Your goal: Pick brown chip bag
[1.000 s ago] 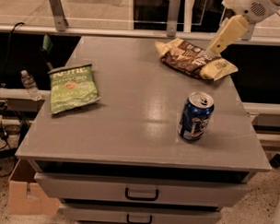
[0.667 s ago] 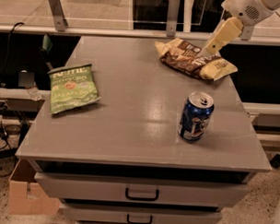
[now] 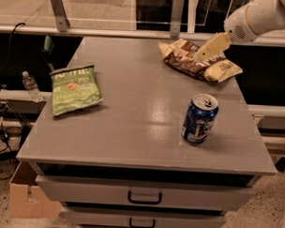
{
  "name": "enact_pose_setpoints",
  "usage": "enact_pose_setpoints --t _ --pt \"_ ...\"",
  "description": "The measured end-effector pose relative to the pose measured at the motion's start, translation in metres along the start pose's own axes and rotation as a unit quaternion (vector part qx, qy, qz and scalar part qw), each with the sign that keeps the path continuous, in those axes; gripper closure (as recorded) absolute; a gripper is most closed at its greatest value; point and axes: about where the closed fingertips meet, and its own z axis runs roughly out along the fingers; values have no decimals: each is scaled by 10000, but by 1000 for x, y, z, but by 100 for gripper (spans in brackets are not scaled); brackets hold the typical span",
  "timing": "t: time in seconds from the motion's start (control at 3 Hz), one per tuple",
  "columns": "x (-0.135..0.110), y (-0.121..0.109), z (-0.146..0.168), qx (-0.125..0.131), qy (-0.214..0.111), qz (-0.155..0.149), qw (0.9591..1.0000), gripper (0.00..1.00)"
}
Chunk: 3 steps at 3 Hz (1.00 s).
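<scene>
The brown chip bag (image 3: 185,64) lies at the far right corner of the worktop (image 3: 143,92). It sits slantwise, with one pale end toward the far edge and the other toward the right edge. My gripper (image 3: 208,48) is over that same corner, coming in from the right and tilted down toward the bag's middle. I cannot tell whether it is released or clenched, nor whether it is touching the wrapper or hanging just above it.

I judge the step in hand to be closing in for the grasp. To do it well, I want to come down on the dark crinkled middle, not the flat pale ends, because the middle has raised folds to bite on. I should set my grip across the bag's short width so that it gathers the wrapper rather than skating along it. The bag is light and slippery, so pressing down at a slant could push it off the right edge. A straight, gentle descent is safer, followed by a firm close and a lift straight up.

Nothing crowds me here. The can (image 3: 199,119) stands toward the front right, well apart from the bag. The green bag (image 3: 74,89) lies near the left edge, far from my path.
</scene>
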Motion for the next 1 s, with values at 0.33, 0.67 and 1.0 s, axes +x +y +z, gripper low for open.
enact_pose_setpoints --t 0.33,0.67,1.0 --pt "8 -13 26 145 -328 514 9980 0" --pt "20 -25 48 212 -487 995 9936 0" --pt "35 -24 65 140 -416 1365 9897 0"
